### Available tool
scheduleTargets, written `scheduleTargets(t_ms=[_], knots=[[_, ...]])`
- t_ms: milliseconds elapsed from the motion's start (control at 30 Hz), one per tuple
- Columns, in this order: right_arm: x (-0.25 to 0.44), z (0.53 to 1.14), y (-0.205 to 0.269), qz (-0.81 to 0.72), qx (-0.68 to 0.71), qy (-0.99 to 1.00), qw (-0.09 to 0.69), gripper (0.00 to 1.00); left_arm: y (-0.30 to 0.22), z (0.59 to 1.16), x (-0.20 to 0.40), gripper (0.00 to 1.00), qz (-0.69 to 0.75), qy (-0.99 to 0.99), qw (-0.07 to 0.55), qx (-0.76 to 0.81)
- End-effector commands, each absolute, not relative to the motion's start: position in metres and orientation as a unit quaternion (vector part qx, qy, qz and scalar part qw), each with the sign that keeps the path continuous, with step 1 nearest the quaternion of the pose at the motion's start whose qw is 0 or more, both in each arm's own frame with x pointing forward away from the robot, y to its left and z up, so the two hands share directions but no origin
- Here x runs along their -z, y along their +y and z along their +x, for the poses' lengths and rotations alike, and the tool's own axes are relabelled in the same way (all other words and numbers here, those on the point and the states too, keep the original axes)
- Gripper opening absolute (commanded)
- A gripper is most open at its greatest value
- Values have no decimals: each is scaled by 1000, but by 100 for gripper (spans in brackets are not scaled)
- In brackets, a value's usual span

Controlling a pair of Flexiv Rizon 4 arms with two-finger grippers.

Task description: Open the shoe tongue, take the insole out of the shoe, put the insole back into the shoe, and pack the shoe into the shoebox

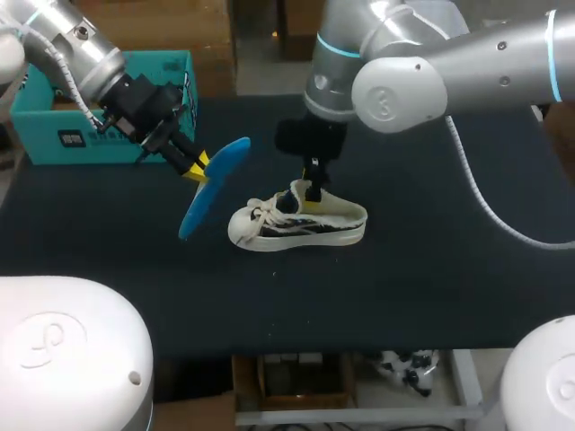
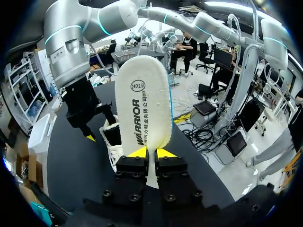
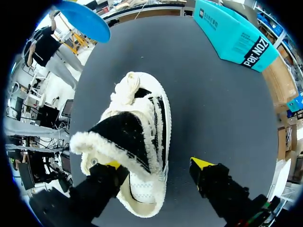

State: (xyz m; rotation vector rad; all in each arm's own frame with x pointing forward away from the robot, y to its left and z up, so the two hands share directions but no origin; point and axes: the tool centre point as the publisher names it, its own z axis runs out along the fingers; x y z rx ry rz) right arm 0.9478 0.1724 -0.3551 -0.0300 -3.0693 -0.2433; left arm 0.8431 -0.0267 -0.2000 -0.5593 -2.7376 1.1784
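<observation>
Teal shoebox (image 1: 54, 112) set at far left of table (image 1: 431, 287), side print left unread. Blue insole (image 1: 214, 184) pinched near its middle in left tool (image 1: 196, 167), held out of shoe (image 1: 301, 224); white top face printed. Right tool (image 1: 311, 192) spread wide, one finger inside shoe, probably to steady it

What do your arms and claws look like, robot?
My left arm and right arm are fat silver tubes with round joints and thin light-blue rings. Pale cables run beside them. The left claw and right claw are black blocks, each with two fingers tipped in bright yellow.
</observation>
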Motion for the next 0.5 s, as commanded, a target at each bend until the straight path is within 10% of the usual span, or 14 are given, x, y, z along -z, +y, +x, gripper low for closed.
scheduleTargets(t_ms=[33,500], knots=[[356,947,180,-12,45,-998,32,0,-24,839,204,0,-177,-901,41,-393],[355,934,179,-67,32,-997,19,0,-26,842,206,0,-195,-898,46,-393]])
